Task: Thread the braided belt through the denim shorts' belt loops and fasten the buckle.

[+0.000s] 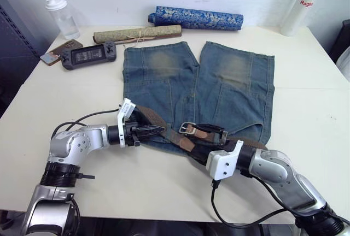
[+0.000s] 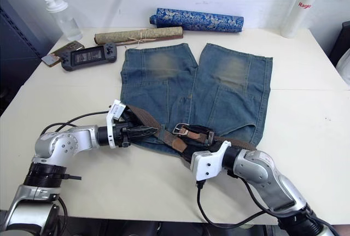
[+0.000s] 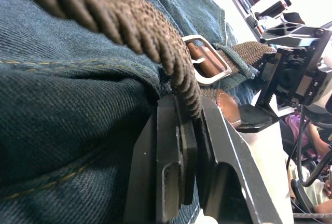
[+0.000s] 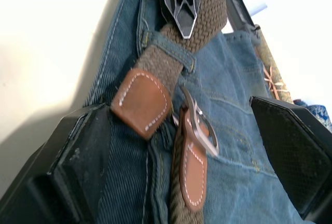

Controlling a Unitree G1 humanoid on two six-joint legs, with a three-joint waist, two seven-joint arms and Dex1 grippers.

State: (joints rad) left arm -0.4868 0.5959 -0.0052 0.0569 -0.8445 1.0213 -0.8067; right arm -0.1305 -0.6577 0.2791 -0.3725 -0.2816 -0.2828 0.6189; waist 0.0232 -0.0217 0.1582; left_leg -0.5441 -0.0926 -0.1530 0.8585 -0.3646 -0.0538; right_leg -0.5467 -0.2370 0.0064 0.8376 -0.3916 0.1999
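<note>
Two jaws: left gripper point(image 3: 189, 146) clamping braided belt point(image 1: 158, 124), right gripper point(image 4: 176, 146) wide (unfastened buckle point(image 4: 199, 125) between).

Left gripper point(image 1: 156, 132) fingers pinched together; right gripper point(image 4: 171, 146) fingers spread wide.

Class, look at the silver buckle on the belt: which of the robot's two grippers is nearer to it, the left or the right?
The right. The right gripper sits open around the buckle, one finger on each side. The left gripper is shut on the belt further along the waistband, to the robot's left of the buckle.
</note>
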